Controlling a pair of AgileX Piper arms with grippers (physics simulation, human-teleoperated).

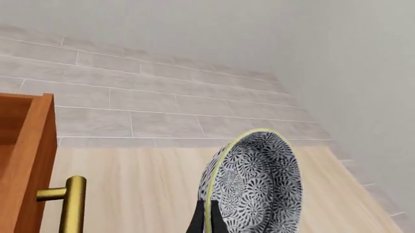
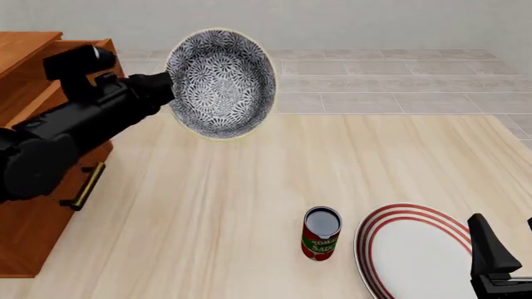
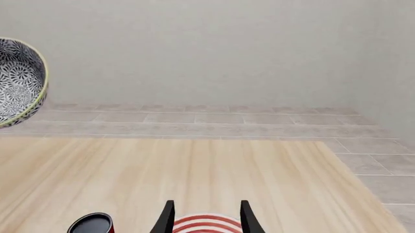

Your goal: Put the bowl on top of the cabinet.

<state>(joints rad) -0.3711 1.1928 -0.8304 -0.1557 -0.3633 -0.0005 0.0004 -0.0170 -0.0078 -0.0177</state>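
The speckled grey-and-white bowl (image 2: 223,82) hangs in the air, tipped on edge with its inside facing the front camera. My left gripper (image 2: 172,90) is shut on its rim at the left side. In the left wrist view the bowl (image 1: 259,187) stands on edge beside a dark finger (image 1: 196,218). The reddish-brown cabinet (image 2: 33,205) stands at the table's left, below and left of the bowl, with a brass handle (image 1: 68,204) showing. My right gripper (image 3: 205,217) is open low at the right, over the plate. The bowl (image 3: 16,82) also shows in the right wrist view.
A tomato sauce can (image 2: 321,233) stands upright near the front middle of the table. A white plate with red rings (image 2: 407,249) lies at the front right. Grey tiled floor and a pale wall lie beyond the table's far edge.
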